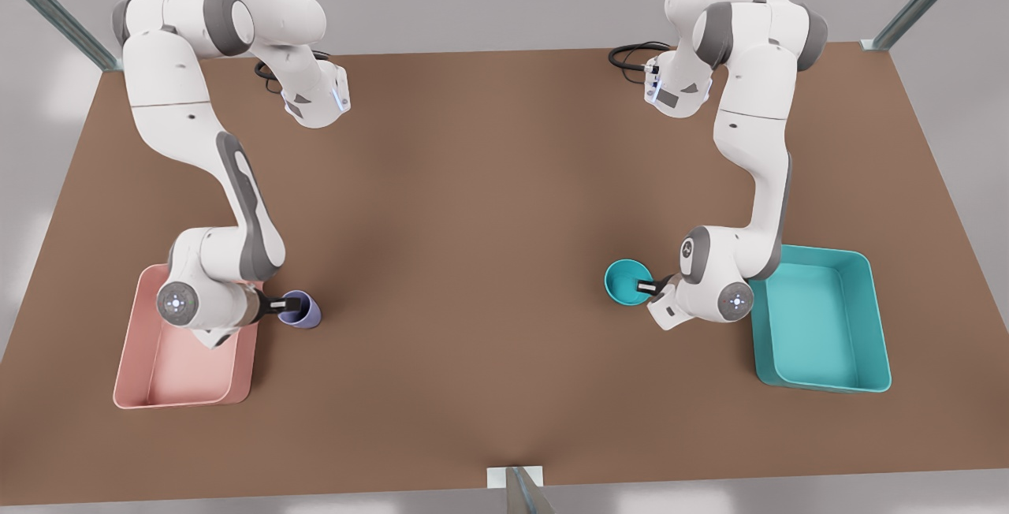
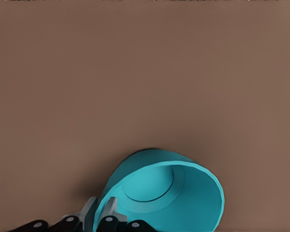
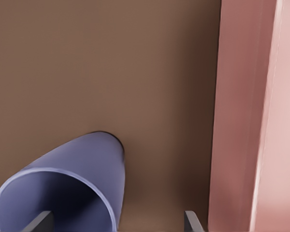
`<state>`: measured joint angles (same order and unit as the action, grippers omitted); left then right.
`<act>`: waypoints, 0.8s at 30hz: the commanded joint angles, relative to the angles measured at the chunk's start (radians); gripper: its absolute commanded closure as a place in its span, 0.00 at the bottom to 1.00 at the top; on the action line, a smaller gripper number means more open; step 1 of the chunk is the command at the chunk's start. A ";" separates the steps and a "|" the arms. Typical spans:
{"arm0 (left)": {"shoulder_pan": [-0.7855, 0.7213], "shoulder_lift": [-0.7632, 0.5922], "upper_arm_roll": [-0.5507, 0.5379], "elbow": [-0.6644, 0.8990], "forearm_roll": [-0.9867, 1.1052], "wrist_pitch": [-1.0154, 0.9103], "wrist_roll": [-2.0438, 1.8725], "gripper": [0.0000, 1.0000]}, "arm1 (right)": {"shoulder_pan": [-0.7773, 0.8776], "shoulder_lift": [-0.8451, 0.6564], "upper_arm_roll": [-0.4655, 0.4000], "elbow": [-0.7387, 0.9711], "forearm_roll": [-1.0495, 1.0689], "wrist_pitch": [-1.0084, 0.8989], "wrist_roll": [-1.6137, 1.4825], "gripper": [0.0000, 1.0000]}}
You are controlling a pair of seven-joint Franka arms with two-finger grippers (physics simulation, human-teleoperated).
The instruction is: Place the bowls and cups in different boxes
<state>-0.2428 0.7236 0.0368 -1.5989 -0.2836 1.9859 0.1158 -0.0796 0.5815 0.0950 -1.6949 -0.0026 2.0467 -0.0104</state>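
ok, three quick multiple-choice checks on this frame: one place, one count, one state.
1. Where is the lavender cup?
A. inside a box
B. on the table, beside the pink box
C. stacked in the bowl

2. How many boxes are there?
A. one
B. two
C. three

3. The right claw is:
A. open, astride the cup's wall
B. shut on the cup
C. far from the cup

Key:
1 B, the cup stands on the table just outside the pink wall.
2 B, one pink box and one teal box.
3 A, its fingers are wide apart, with one inside the cup.

The left claw is shut on the rim of the teal bowl.
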 commanded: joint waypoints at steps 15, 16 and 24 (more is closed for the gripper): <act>0.342 -0.101 0.287 0.223 0.049 -0.173 0.136 0.79 | 0.014 0.018 0.000 -0.049 0.001 0.079 0.001 0.76; 0.355 -0.078 0.291 0.223 0.049 -0.145 0.137 0.79 | 0.014 0.017 0.002 -0.046 0.001 0.078 0.001 0.79; 0.372 0.076 0.285 0.131 0.050 0.114 0.194 0.79 | -0.063 -0.147 0.006 0.035 0.012 -0.010 -0.164 0.79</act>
<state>0.1290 0.7899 0.3228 -1.4606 -0.2289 1.9809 0.2064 -0.1304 0.4521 0.1006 -1.6599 0.0147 2.0818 -0.0504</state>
